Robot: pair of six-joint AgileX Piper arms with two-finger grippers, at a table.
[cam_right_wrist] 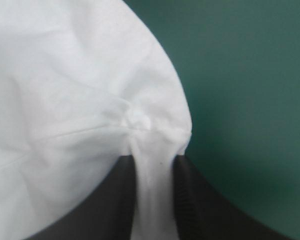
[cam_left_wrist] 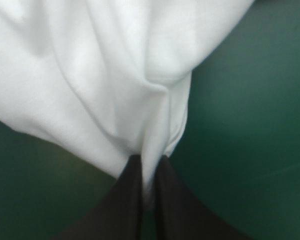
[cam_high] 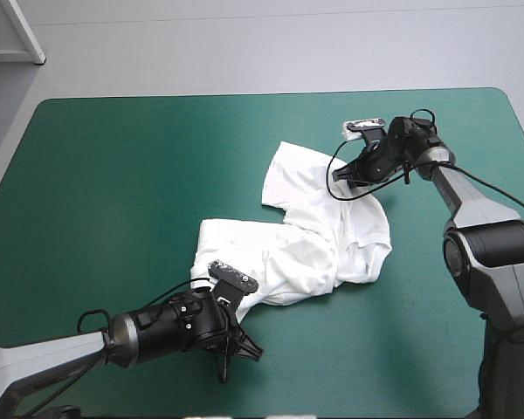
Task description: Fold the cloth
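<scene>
Left fingers (cam_left_wrist: 125, 202) pinching near edge of crumpled T-shirt (cam_high: 314, 236), right fingers (cam_right_wrist: 202, 202) closing on far side, teal-green cover (cam_high: 113, 175) beneath

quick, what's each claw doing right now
left claw: shut on the T-shirt, pinching a fold at its near edge
right claw: closing on the T-shirt, at its far edge

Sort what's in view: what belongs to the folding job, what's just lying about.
Job: T-shirt, crumpled; left gripper, shut on it; right gripper, closing on it.
Lying about: only the teal-green table cover beneath.
</scene>
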